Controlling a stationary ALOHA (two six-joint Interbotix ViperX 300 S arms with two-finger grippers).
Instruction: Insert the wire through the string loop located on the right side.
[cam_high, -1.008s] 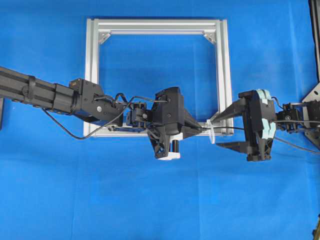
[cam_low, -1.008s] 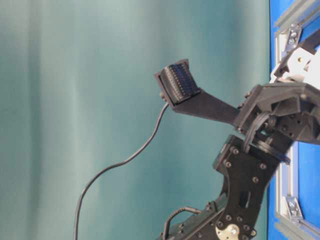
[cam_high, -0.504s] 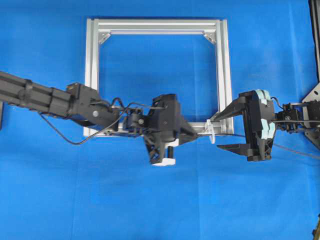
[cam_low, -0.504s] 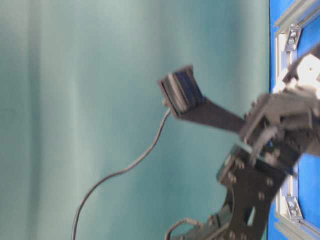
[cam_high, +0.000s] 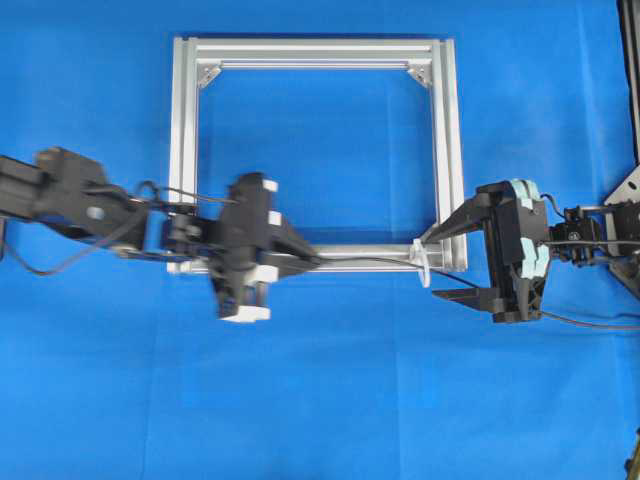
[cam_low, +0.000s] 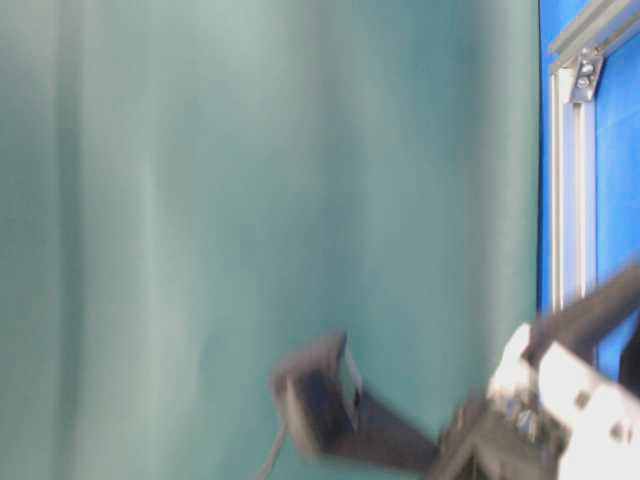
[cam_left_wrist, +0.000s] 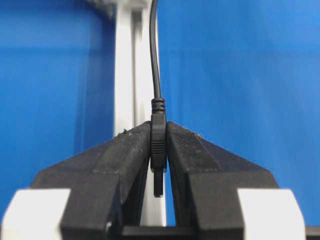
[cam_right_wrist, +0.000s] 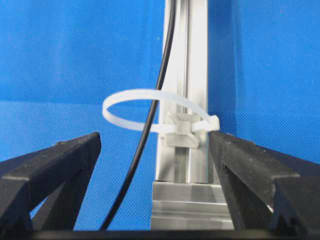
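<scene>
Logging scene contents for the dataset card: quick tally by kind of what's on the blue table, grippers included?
Wire: 1
String loop: 1
Aluminium frame: 1
Grippers: 2, the left gripper shut on the wire's plug, the right gripper open around the loop
Total: 5

One wire (cam_high: 370, 262), one string loop (cam_right_wrist: 150, 112), one frame (cam_high: 447, 150)
</scene>
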